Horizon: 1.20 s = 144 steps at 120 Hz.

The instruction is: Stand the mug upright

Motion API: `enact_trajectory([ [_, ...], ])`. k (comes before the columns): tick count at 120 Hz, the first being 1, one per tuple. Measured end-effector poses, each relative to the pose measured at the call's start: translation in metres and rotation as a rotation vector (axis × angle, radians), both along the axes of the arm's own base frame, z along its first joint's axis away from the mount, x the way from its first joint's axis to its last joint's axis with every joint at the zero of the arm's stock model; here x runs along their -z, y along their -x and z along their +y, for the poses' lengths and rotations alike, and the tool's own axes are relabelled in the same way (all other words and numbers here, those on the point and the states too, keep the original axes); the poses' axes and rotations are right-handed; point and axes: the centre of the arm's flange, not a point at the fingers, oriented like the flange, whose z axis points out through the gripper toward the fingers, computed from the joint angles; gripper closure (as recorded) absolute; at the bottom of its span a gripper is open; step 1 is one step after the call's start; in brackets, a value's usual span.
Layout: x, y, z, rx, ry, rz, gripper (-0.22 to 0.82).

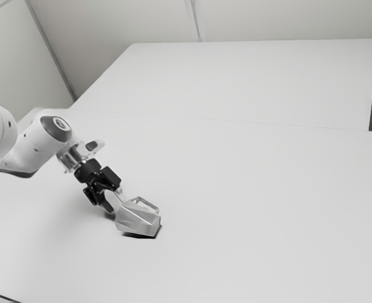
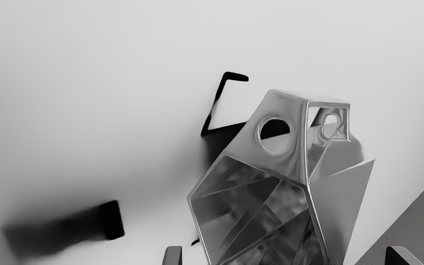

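At the left of the exterior view, the arm is slanted down toward the lower centre, where the hand is held spread, its fingers parted with nothing pinched. Just right of it, left of centre in the lower half, the mug is seen lying on its side on the table, not upright. Its mouth is turned toward the hand, its base end toward the exterior view's right, and its handle is raised on the upper side. In the wrist view, daylight is left between the mug and each finger.

For a sound grip, the hand should be centred so that opposite walls are met together, and be brought far enough along them before being closed; slanted facets could easily slip. The handle is best kept out of the fingers' path. Once held, the mug should be raised a little and the hand swung to point steeply down, so that the base is set flat before release.
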Motion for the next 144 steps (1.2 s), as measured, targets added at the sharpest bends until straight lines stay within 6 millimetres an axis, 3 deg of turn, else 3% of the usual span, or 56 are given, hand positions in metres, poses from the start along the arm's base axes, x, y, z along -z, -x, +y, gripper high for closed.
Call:
enact_trajectory([
  [40,0.007,0.006,-0.007,-0.041,0.091,-0.008,0.01],
  [118,0.008,0.004,-0.022,-0.117,0.121,0.025,0.36],
  [144,0.014,0.008,-0.026,-0.150,0.135,0.053,0.56],
])
